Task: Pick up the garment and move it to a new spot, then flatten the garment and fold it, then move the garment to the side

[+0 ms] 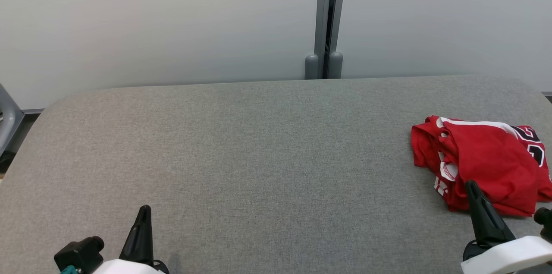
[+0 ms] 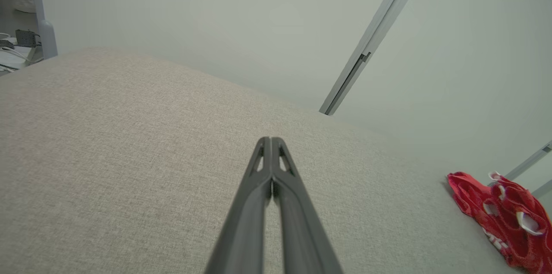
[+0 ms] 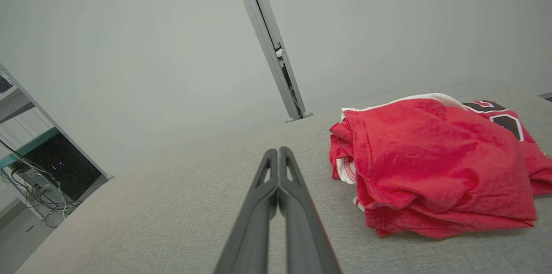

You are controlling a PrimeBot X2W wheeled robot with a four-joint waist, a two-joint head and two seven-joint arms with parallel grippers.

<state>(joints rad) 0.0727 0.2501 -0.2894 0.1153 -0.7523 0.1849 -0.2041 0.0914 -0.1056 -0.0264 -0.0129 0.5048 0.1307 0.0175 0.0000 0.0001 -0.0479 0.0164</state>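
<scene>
The red shirt (image 1: 483, 159) lay in a bunched heap on the grey tabletop (image 1: 258, 149), far over on the right side. It had white trim and black marks that might have been a number, but they were too folded to read. The right tool (image 1: 470, 185) was close to the near side of the shirt. Its two dark fingers were pressed together with nothing between them. The left tool (image 1: 144, 210) was well apart from the shirt, over bare tabletop. Its fingers were pressed together too, and held nothing. A pale wall (image 1: 172, 19) with a grey post (image 1: 328, 15) stood behind the tabletop.
</scene>
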